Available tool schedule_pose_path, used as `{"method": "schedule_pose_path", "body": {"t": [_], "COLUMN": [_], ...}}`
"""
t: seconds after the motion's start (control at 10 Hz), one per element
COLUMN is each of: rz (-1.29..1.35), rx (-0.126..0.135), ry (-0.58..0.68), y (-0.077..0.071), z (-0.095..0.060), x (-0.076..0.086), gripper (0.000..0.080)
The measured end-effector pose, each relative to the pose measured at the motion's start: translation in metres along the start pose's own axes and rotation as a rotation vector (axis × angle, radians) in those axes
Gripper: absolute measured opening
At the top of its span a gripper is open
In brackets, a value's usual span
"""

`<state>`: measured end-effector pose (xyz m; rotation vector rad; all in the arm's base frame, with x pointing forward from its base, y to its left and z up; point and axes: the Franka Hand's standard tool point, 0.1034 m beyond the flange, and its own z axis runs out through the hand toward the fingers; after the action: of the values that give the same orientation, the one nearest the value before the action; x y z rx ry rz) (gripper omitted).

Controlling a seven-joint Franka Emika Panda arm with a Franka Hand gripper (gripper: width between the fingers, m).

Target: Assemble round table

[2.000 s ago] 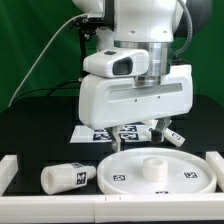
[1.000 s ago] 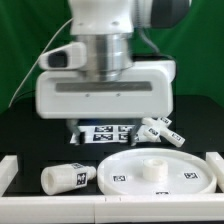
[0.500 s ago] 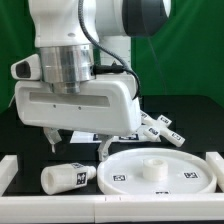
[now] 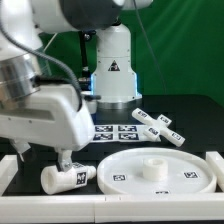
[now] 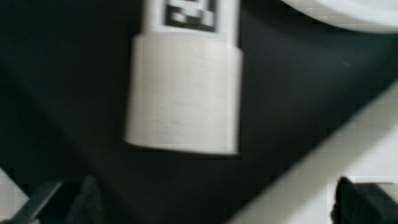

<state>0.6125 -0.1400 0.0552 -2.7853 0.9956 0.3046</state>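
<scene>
The thick white cylindrical leg (image 4: 68, 177) lies on its side on the black table at the exterior view's front left, its tagged end facing the disc. The large rimmed round disc (image 4: 158, 172) lies flat at the front right with a raised hub in its middle. The small flat base piece (image 4: 158, 128) lies behind the disc. My gripper (image 4: 42, 155) hangs just above and behind the leg, open and empty. In the wrist view the leg (image 5: 187, 90) lies ahead of the gripper (image 5: 210, 205), with the dark fingertips (image 5: 45, 200) wide apart and a corner of the disc (image 5: 347, 8) showing.
The marker board (image 4: 113, 132) lies behind the disc. White border rails run along the front (image 4: 110, 210), the left (image 4: 8, 170) and the right (image 4: 213, 160). A rail (image 5: 347, 150) crosses the wrist view close to one finger.
The arm has swung from above the disc to the exterior view's left and now hangs over the lying leg. The parts have not moved.
</scene>
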Motion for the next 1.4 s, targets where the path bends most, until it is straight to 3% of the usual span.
{"method": "schedule_pose_path", "body": {"t": [0.1, 0.2, 0.4, 0.6, 0.7, 1.0, 1.4], "rz": [0.019, 0.015, 0.021, 0.059, 0.05, 0.076, 0.074], "rx": [-0.013, -0.015, -0.038, -0.055, -0.062, -0.058, -0.054], "ry": [-0.153, -0.182, -0.351, -0.518, -0.543, -0.556, -0.51], "y": [0.006, 0.006, 0.016, 0.024, 0.021, 0.009, 0.0], "z": [0.0, 0.0, 0.004, 0.01, 0.013, 0.009, 0.03], "x": [-0.008, -0.001, -0.013, -0.005, -0.006, -0.03, -0.024], "gripper": [0.0649, 0.0649, 0.0649, 0.0649, 0.0649, 0.0649, 0.0649]}}
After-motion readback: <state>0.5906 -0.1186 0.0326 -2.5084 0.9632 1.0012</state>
